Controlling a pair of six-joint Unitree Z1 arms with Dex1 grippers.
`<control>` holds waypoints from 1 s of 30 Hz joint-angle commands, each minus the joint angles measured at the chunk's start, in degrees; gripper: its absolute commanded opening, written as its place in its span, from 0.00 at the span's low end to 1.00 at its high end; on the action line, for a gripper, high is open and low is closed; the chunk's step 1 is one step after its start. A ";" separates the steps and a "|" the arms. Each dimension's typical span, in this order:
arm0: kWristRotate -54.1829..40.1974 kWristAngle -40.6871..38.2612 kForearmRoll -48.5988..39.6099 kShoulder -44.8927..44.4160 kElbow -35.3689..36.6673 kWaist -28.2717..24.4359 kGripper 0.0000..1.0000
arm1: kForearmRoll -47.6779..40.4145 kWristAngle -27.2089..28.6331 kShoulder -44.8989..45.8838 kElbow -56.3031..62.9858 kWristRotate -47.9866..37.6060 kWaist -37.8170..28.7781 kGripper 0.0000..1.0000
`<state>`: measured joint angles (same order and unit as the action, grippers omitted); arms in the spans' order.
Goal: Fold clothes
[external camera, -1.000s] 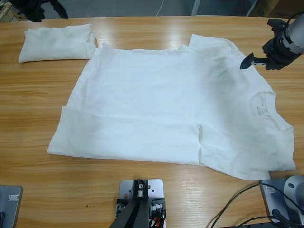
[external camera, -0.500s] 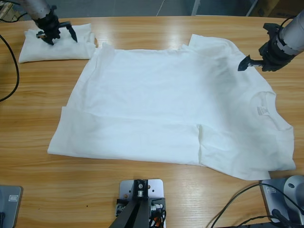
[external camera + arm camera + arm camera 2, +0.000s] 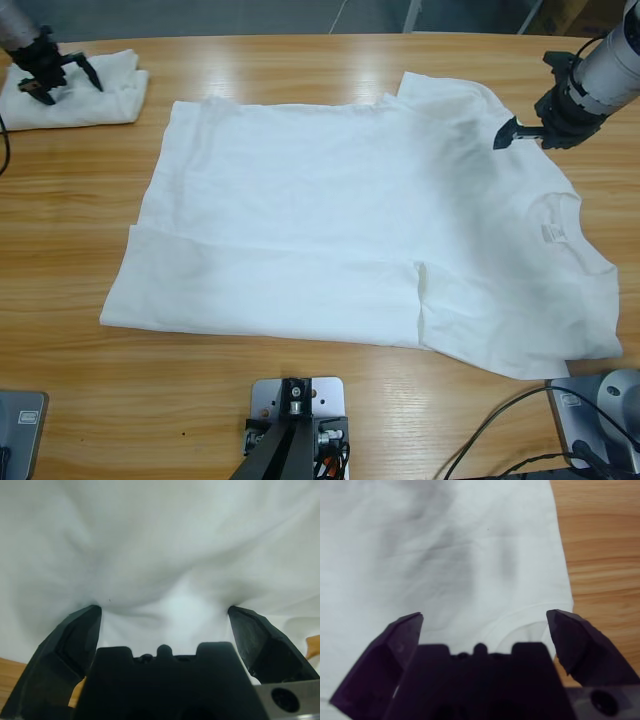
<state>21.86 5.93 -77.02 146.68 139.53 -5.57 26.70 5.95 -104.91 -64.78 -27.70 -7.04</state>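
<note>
A large white T-shirt [image 3: 330, 230] lies spread flat across the middle of the table, its collar [image 3: 555, 215] toward the right. A smaller folded white garment [image 3: 100, 95] sits at the far left corner, apart from the shirt. My left gripper [image 3: 70, 90] is open and pressed down onto it; in the left wrist view white cloth [image 3: 160, 540] bulges between the spread jaws of the left gripper [image 3: 165, 612]. My right gripper [image 3: 522, 102] hangs open over the shirt's far right shoulder. The right wrist view shows the right gripper [image 3: 485, 617] above the shirt [image 3: 445, 545] near its collar seam [image 3: 520, 622].
Bare wooden table [image 3: 300, 60] runs along the far edge behind the shirt and along the near edge in front of it. Black cables [image 3: 500, 430] lie at the near right corner. Wood [image 3: 600, 540] shows beside the shirt in the right wrist view.
The left arm came in from the top left, landed on the folded garment and slid it left, away from the T-shirt's corner. The right gripper edged slightly down and left.
</note>
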 commanded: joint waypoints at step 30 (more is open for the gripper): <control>-3.37 -13.98 23.53 -23.23 -37.14 17.19 0.87 | -4.29 -0.41 4.90 8.62 0.80 0.98 0.99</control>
<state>17.67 -11.46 -65.41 130.61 115.84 11.48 23.12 5.95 -101.51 -57.26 -26.86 -7.00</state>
